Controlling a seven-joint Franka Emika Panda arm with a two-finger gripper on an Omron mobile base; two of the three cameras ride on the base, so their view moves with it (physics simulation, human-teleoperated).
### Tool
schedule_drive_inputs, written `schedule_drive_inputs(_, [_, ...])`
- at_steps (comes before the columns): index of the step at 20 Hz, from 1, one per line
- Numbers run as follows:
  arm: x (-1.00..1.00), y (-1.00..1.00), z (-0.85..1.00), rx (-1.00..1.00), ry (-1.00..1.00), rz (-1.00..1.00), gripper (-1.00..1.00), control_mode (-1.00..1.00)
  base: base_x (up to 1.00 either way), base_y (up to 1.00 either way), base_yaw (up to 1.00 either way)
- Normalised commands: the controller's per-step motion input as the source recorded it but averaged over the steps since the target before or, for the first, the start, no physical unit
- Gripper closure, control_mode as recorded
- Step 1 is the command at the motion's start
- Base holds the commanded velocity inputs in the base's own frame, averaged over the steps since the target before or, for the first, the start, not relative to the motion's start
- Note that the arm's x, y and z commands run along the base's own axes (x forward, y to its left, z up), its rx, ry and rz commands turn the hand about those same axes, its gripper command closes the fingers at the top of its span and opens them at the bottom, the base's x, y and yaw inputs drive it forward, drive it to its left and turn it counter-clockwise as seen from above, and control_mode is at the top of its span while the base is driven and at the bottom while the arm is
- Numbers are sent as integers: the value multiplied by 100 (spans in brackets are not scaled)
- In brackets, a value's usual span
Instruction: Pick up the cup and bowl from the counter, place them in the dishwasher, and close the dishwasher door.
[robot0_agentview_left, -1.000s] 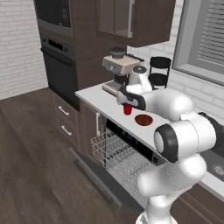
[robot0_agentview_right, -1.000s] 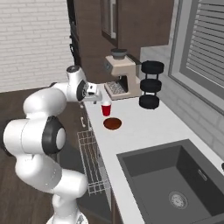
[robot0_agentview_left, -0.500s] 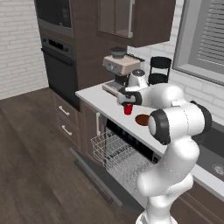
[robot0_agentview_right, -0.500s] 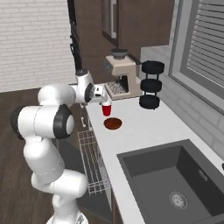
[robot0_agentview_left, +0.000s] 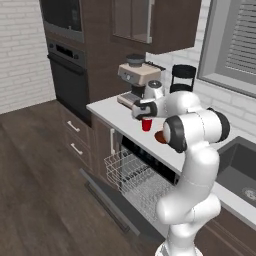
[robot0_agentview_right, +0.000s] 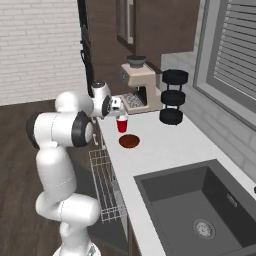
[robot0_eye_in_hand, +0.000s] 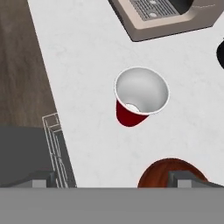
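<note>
Hand view: small red tapered cup (robot0_eye_in_hand: 139, 98) looks light, tippable; fingers (robot0_eye_in_hand: 41, 178) spread wide, empty; grasp across its white rim.

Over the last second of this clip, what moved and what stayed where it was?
The arm shifted mostly at the elbow, while the open gripper moved only slightly, staying close to the cup. Nothing was grasped or released. The cup, the bowl and the counter are unchanged, and the dishwasher door stays down with the rack pulled out.
</note>
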Motion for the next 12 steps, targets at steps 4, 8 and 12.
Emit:
schedule_drive_inputs(4, [54,-2,-10,0,0,1,-100,-100,0,0,0])
schedule_drive_inputs(8, [49,0,-29,0,0,0,-100,-100,0,0,0])
schedule_drive_inputs(12, [47,0,-31,0,0,0,-100,-100,0,0,0])
